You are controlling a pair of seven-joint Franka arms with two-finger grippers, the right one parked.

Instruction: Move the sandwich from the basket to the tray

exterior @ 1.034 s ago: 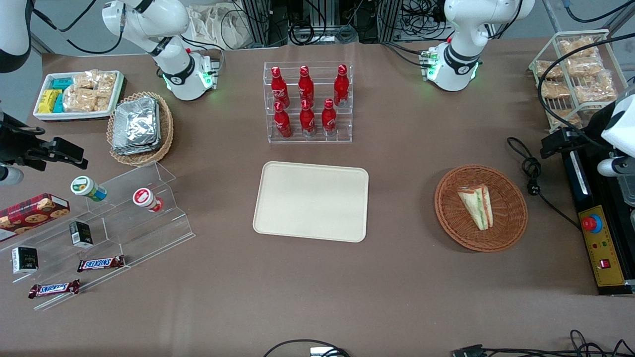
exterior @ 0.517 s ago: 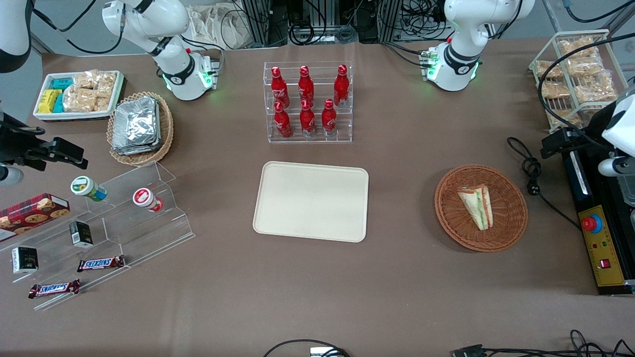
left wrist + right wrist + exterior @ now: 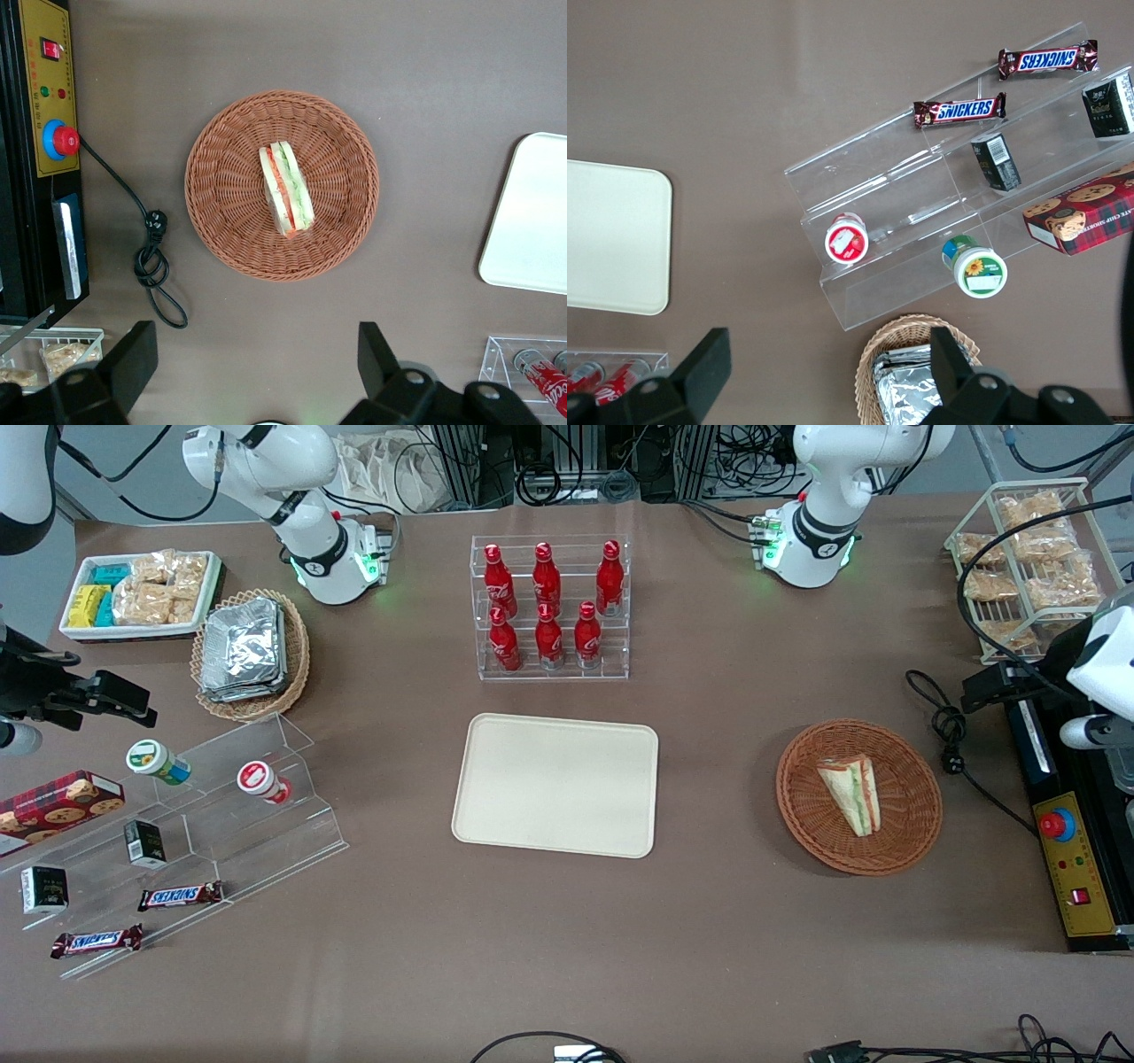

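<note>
fingers: gripper (image 3: 251,372) jaws spread wide, nothing between them; one fingertip (image 3: 133,354) and its mate frame the table just outside the basket rim
change: left arm's wrist at the working arm's end of the table has crept slightly down over the last second; basket, sandwich and tray have not moved
tray: cream-beige tray (image 3: 555,784) mid-table, bare, nearer the front camera than the rack of red cola bottles (image 3: 549,607)
basket: reddish-brown wicker basket (image 3: 912,828) toward the working arm's end, well apart from the tray; also (image 3: 221,186) in the wrist view
sandwich: wrapped wedge sandwich (image 3: 851,793) stands on edge in the basket, near its centre; wrist cam sees it at (image 3: 286,189), green and orange-red filling edge up
cable: black power cable (image 3: 950,735) on the table just beside the basket, between it and the control box (image 3: 1067,850)
meaning: looks like early approach only. Pick not started; arm needs to come over the basket and descend. Cable sits close to the path, worth watching
</note>
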